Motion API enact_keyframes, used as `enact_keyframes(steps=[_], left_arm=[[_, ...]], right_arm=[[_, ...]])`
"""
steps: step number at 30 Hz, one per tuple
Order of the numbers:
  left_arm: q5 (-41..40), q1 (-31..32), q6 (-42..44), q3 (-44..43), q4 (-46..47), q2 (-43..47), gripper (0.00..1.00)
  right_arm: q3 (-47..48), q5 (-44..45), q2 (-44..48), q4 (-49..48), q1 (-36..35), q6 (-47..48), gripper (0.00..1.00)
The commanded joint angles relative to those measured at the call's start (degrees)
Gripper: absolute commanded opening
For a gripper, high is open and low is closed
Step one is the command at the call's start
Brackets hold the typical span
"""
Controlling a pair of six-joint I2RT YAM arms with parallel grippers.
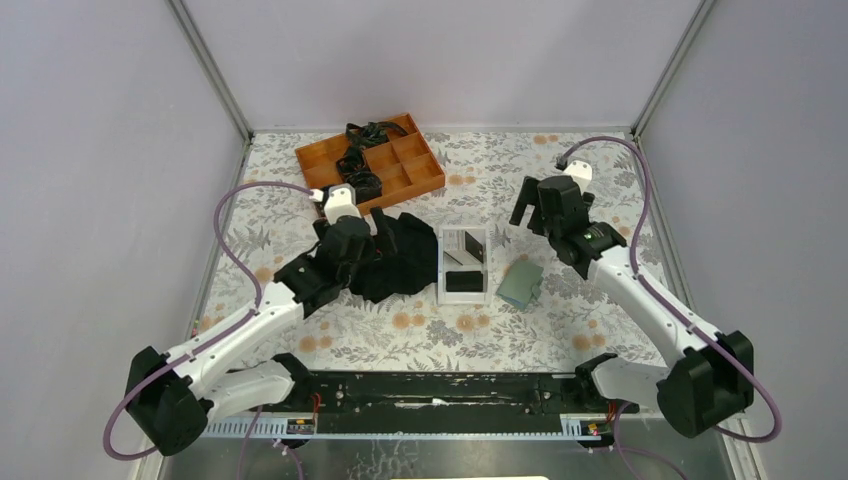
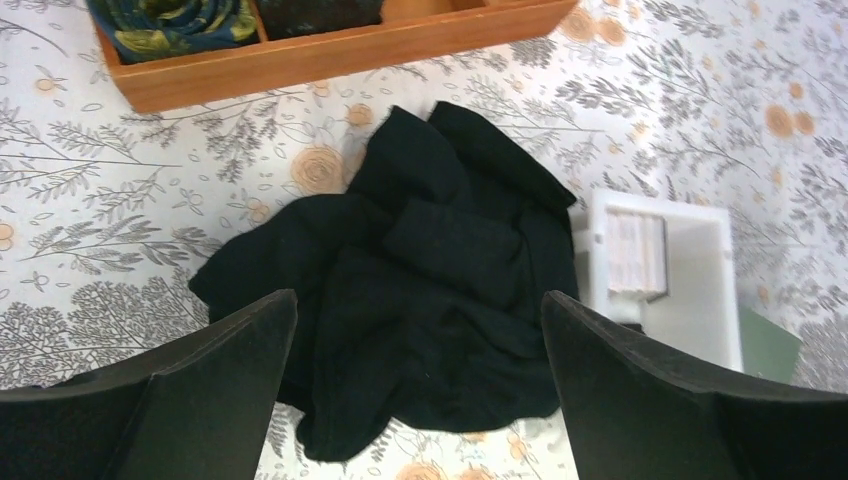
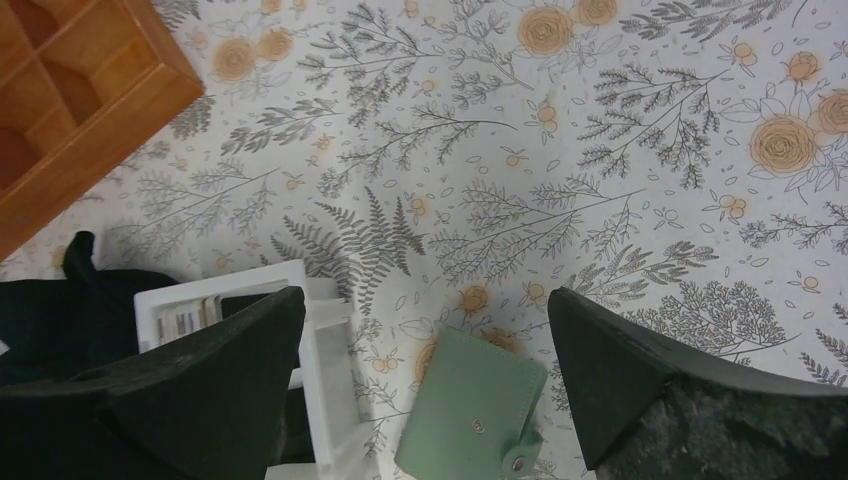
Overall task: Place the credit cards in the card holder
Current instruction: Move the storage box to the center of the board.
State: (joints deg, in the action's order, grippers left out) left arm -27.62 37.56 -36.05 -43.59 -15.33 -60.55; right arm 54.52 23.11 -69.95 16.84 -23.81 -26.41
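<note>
No legible text or labels anywhere.

A compartment box [image 1: 420, 165] is set near the far edge of the table [image 1: 500, 340], left of centre, and bundled items [image 1: 360, 170] are held in its left-hand compartments. A cloth [image 1: 400, 258] is heaped in front of the box, toward the middle of the table. A tray [image 1: 464, 298] is placed against the cloth's right side, and the credit cards [image 1: 472, 247] are kept inside it. The card holder [image 1: 521, 285] is laid on the table just right of the tray's near end.
</note>
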Motion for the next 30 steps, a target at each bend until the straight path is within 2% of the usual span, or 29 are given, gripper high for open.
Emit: enact_keyframes(steps=[1, 4, 7, 9, 12, 16, 21, 30], left_arm=[[-2.7, 3.8, -2.4, -4.1, -6.3, 2.1, 1.0], [-3.3, 6.0, -3.5, -4.1, -8.2, 3.4, 1.0], [-3.5, 7.5, -4.6, -3.4, -9.2, 4.8, 1.0], [-3.3, 8.2, -5.3, -2.6, -9.5, 5.6, 1.0], [-3.4, 9.0, -6.3, -1.6, -10.0, 6.7, 1.0], [-2.9, 9.3, -7.1, -0.7, -9.9, 7.1, 1.0], [-1.8, 9.8, -7.3, -1.1, -9.7, 5.4, 1.0], [0.1, 10.3, -7.1, -1.3, -9.0, 5.4, 1.0]], right_arm=[[1.9, -0.2, 5.2, 1.8, -1.0, -1.3, 0.99], [-1.5, -5.1, 8.5, -0.5, -1.0, -2.7, 0.98], [-4.3, -14.3, 10.3, -2.4, -1.1, -2.6, 0.86], [-4.9, -17.6, 9.6, -2.2, -1.6, -2.7, 0.82], [-5.0, -17.9, 8.4, -1.9, -3.6, -2.3, 0.77], [-2.7, -16.9, 5.4, -1.7, -7.1, -1.3, 0.77], [2.7, -13.6, -2.8, 0.3, -11.7, -0.4, 0.76], [11.3, -12.5, -14.8, 1.6, -14.1, 0.2, 0.77]])
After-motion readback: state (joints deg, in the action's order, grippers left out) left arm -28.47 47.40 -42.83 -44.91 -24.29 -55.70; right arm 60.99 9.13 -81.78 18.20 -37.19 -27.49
